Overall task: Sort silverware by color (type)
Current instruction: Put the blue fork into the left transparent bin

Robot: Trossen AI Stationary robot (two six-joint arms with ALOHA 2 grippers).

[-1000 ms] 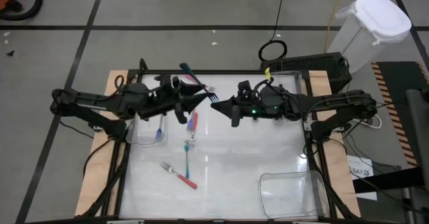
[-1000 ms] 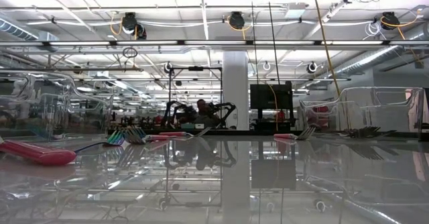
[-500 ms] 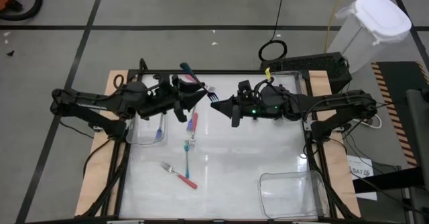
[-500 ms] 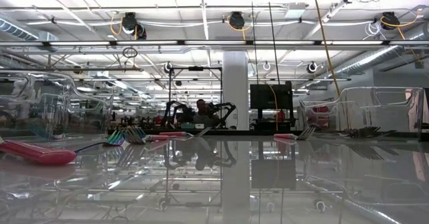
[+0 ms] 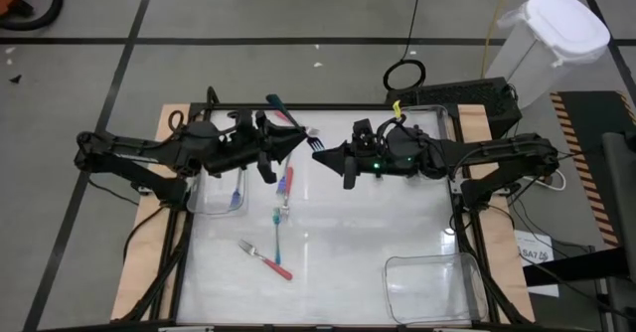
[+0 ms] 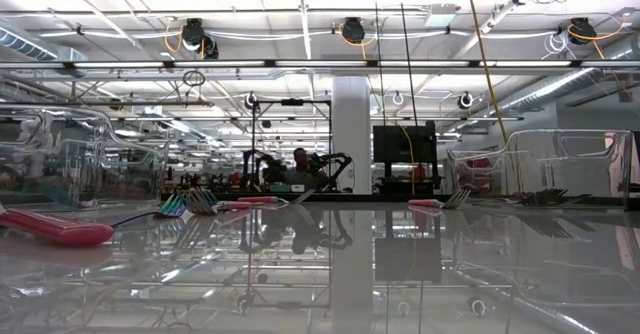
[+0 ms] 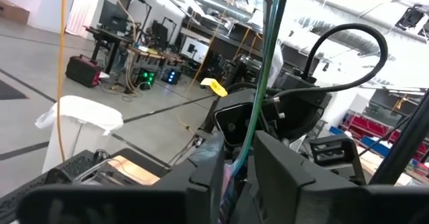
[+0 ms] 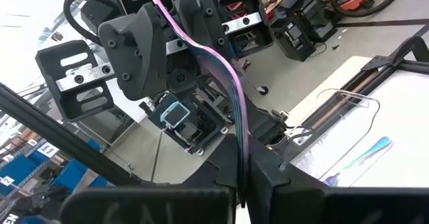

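The left arm reaches in over the back of the tabletop (image 5: 348, 233), and the left gripper (image 5: 295, 143) hangs in the air nose to nose with the right gripper (image 5: 328, 156). In the left wrist view, a teal fork (image 7: 265, 70) rises from the narrow gap between the left gripper's two fingers (image 7: 201, 177). It cannot be told whether they pinch it. From above, its handle sticks out behind and to the outer side of that gripper.

Just below the left gripper, a clear bin (image 5: 204, 205) holds a blue-handled fork (image 5: 237, 191). On the tabletop beneath and slightly in front of the gripper lie four more forks:
- a fork with blue-purple tines
- a pink-red fork (image 5: 286, 181), beside it
- a second teal fork (image 5: 277, 225), beyond it
- another pink-red fork (image 5: 268, 258), farther still, set at a slant

Between the two grippers, the first teal fork (image 8: 221, 63) spans the gap. The right gripper is closed on one end of it. The fork curves up from those clamped fingers and runs in among the fingers of the left gripper facing it.

The right arm stretches in from the right side, level with the left arm. A second clear bin (image 5: 397, 272) sits well away from the right gripper, at the near right corner of the tabletop.
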